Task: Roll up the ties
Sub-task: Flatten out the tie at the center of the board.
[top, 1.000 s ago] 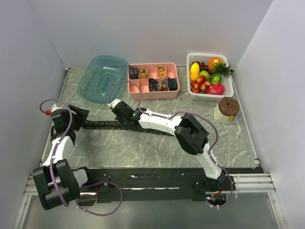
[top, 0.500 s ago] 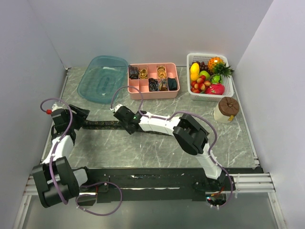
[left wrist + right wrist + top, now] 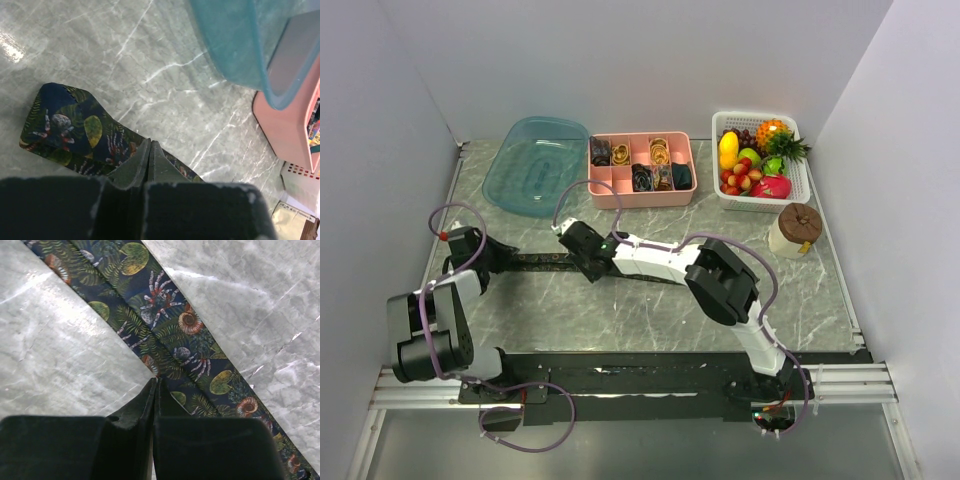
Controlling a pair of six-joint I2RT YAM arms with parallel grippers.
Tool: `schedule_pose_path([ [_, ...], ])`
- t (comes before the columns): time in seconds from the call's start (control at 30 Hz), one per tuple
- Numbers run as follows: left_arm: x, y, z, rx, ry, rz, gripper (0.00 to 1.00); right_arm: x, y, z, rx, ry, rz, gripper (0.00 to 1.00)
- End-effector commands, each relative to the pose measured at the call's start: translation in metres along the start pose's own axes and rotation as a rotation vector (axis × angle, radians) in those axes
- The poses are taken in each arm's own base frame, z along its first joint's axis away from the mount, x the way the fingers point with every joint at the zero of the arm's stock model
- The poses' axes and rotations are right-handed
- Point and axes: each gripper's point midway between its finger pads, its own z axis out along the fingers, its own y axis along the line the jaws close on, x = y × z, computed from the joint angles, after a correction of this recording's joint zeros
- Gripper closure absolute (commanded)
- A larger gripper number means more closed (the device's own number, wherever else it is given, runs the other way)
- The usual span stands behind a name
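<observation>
1. The left gripper (image 3: 149, 150) is clenched. Its fingertips meet on the necktie (image 3: 70, 125) just behind its end, which lies flat on the bench (image 3: 620, 310). I cannot tell if any cloth is really caught between them. If none is, the end will probably only slide and no roll will start.
2. The right gripper (image 3: 154, 387) is clenched too, with its tips at the edge of the necktie, further along the strip. Because it presses so near the edge, the strip could slip out or twist under a pull.
3. The bench is glossy grey-green marble, so thin cloth likely slides easily on it.
4. White walls stand close around. At the back are a teal tub (image 3: 535, 165), a pink divided tray (image 3: 640, 202) with rolled ties (image 3: 642, 178), a fruit basket (image 3: 800, 185) and a jar (image 3: 796, 230).
</observation>
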Motion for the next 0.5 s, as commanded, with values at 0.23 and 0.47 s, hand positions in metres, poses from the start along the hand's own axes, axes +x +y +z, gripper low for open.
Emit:
schedule_pose_path([
  [0.23,-0.004,0.017,-0.006,-0.073,-0.087,-0.066,0.99,-0.025,-0.011,-0.03,-0.011,-0.088,0.084,1.0],
  [0.47,0.003,0.035,-0.008,-0.14,-0.09,-0.099,0.99,-0.029,-0.026,-0.03,-0.002,-0.096,0.135,1.0],
])
